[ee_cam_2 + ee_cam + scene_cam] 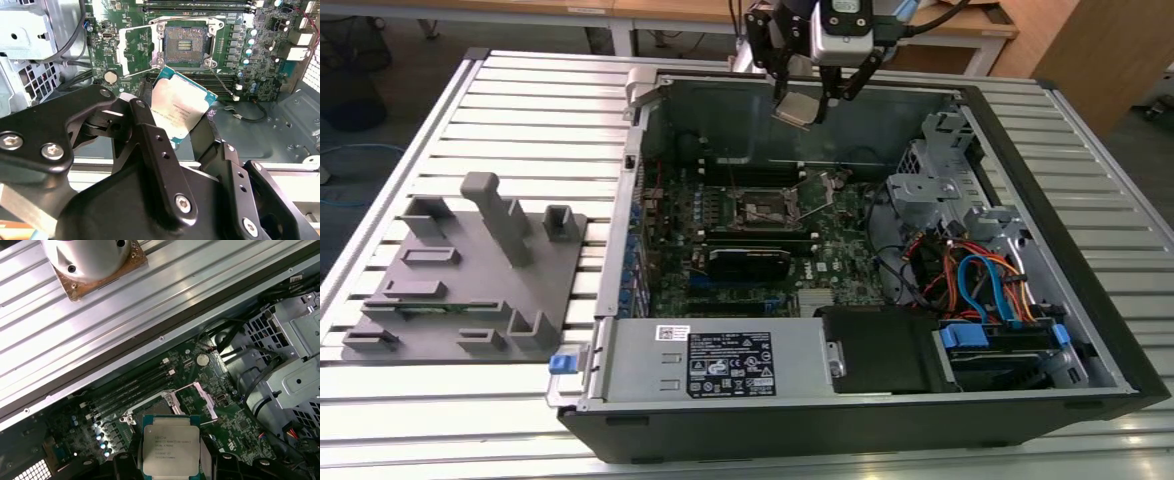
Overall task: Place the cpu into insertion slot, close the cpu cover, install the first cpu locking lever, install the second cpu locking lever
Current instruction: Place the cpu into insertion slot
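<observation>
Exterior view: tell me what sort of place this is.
Likely a robotics lab or test workshop: an open computer case lies on a slatted metal table, a grey fixture block sits beside it, and wooden desks stand behind. The gripper holds the cpu above the case.

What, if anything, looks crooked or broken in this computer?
Nothing looks broken. The flat square silver-grey cpu sits tilted in the black claw, and the square dark insertion slot lies empty, its silver metal cover open.
</observation>
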You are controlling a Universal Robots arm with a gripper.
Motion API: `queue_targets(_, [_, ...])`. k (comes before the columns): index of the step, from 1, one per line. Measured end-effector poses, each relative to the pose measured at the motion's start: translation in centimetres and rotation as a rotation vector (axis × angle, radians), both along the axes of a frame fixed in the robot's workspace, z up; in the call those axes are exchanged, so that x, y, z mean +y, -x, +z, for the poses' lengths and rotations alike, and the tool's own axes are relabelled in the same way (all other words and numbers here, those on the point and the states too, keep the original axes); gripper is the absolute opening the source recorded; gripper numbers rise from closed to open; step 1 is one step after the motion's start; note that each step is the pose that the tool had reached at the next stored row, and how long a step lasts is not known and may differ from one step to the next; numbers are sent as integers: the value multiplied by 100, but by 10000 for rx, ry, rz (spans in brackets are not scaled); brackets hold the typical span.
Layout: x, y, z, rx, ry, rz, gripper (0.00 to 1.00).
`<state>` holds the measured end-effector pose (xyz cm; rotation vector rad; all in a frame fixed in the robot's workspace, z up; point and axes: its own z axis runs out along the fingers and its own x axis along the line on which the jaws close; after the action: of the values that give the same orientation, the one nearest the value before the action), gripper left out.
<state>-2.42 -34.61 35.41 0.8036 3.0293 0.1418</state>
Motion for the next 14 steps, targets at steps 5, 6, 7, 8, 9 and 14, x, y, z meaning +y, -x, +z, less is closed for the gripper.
queue_targets(5, [0, 0, -2, 0, 0, -303, 54])
queue_targets(6, [0, 0, -3, 0, -1, -389, 54])
queue_targets(7, [0, 0, -3, 0, 0, -481, 54])
queue_targets(8, [0, 0, -4, 0, 0, -577, 54])
queue_targets(9, [0, 0, -4, 0, 0, -661, 54])
queue_targets(14, [0, 0, -5, 0, 1, -815, 54])
